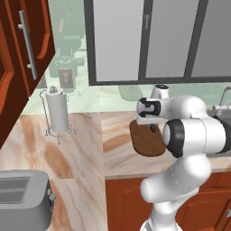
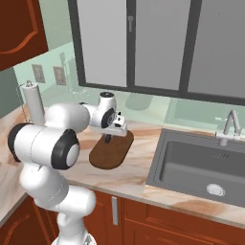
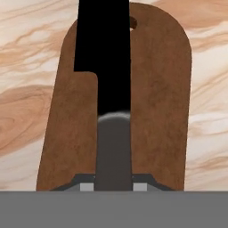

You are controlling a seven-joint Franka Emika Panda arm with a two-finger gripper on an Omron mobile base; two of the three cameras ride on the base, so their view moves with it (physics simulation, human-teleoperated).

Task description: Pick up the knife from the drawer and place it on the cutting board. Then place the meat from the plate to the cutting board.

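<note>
Knife [image 3: 107,67] in hand [image 3: 114,186] over cutting board [image 3: 156,98]

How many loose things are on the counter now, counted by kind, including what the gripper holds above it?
Cutting board: 1
Knife, held in the gripper above the board: 1
Paper towel roll on its holder: 1
Toaster: 1
Total: 4

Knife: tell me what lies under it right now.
The cutting board lies under the knife, on the marble counter. The hand grips the handle. Whether the blade touches the board cannot be told; the strip beneath it is covered.
</note>
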